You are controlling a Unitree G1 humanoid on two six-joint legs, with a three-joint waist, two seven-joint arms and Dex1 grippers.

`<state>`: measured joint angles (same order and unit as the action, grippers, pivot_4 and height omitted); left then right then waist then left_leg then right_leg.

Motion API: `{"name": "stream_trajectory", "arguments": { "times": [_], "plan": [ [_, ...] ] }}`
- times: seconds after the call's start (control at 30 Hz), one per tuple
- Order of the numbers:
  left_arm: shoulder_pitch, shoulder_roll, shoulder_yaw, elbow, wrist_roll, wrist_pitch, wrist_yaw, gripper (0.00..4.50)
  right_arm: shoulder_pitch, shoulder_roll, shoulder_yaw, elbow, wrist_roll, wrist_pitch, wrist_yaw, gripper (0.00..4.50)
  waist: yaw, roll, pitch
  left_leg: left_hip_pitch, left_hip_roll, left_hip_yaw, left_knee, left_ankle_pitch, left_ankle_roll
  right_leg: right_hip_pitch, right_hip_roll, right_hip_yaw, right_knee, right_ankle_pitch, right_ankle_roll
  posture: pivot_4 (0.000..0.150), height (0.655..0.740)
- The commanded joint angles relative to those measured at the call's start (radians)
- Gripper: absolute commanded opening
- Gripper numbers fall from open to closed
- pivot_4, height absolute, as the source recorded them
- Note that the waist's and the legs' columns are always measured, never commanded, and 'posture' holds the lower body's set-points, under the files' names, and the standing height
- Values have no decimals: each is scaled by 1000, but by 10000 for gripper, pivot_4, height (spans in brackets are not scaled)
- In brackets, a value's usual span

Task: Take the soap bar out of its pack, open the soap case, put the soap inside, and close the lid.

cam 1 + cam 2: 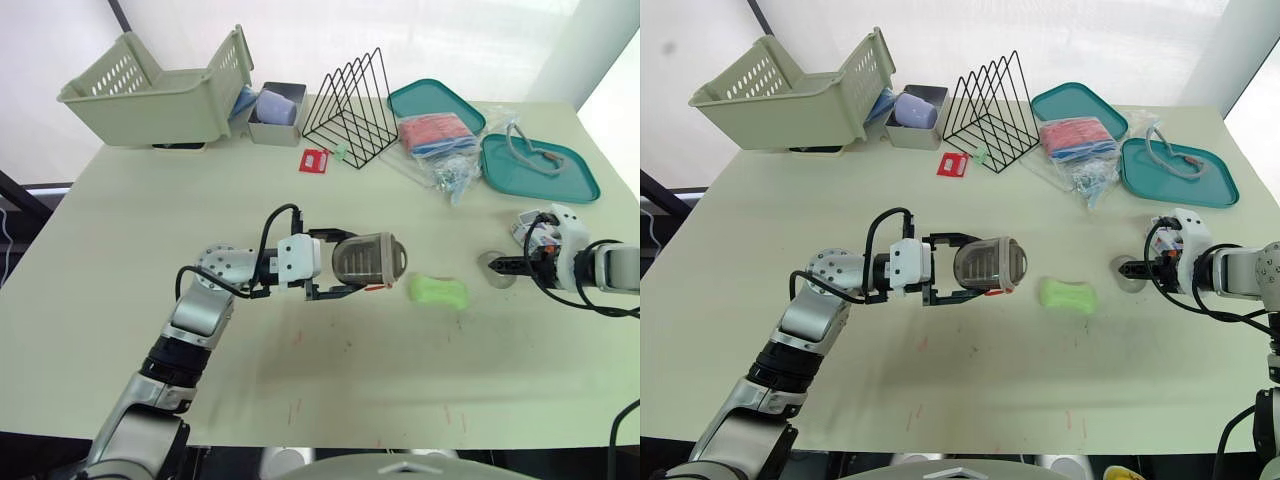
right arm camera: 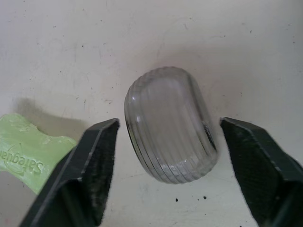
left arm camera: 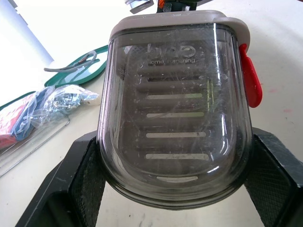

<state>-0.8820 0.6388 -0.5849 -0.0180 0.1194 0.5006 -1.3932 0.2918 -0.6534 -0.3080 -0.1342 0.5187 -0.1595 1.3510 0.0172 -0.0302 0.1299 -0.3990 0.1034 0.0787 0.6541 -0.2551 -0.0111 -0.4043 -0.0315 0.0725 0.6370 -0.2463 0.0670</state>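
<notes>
From the head camera, the left gripper [image 1: 350, 263] is clamped across a smoky transparent soap case [image 1: 368, 258], held on its side just left of the green soap bar [image 1: 438, 291]. The bar lies bare on the pale table [image 1: 300, 200], so the unpacking looks done. To the right of the soap bar, the right gripper [image 1: 505, 264] hovers low over a small clear ribbed piece [image 1: 490, 275]. At the left wrist, the black pads [image 3: 87, 175] press both curved flanks of the case. Its lid is down and a red latch [image 3: 249, 75] shows on one edge. The shell looks like hard, glossy, light plastic that is likely to slip, so a squeeze across the flanks suits it, with the latch left free for opening. At the right wrist, the jaws stand wide open on either side of the ribbed piece and touch nothing, while the embossed soap bar lies just beyond one finger. The bar looks firm, waxy and slick, and its pinched waist is probably the surest place to take hold.
</notes>
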Motion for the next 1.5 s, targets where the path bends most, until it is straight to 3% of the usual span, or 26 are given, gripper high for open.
{"name": "stream_trajectory", "arguments": {
  "times": [0.03, 0.37, 1.5],
  "plan": [
    [-7, 0, 25, -21, -6, 22, 3, 34489, -14, -7, -2, 1, 15, -12, -6, 44065, 0, 0, 0, 0, 0, 0, 0, 0, 0, 0, 0, 0, 0, 0, 0, 1500, 7400],
    [38, 69, 41, 33, 5, -67, 2, 34489, -22, -24, -1, 5, 20, -3, -3, 44065, -1, 0, 0, 0, 0, 0, 0, 0, 0, 0, 0, 0, 0, 0, 0, 1500, 7400],
    [112, 122, 93, 95, -18, -209, -8, 34489, -7, -57, -6, 6, 26, -4, 14, 44065, -1, 0, 0, 1, 0, 0, 0, 0, 0, 0, 0, 0, 1, 0, 0, 1500, 7400]
  ]
}}
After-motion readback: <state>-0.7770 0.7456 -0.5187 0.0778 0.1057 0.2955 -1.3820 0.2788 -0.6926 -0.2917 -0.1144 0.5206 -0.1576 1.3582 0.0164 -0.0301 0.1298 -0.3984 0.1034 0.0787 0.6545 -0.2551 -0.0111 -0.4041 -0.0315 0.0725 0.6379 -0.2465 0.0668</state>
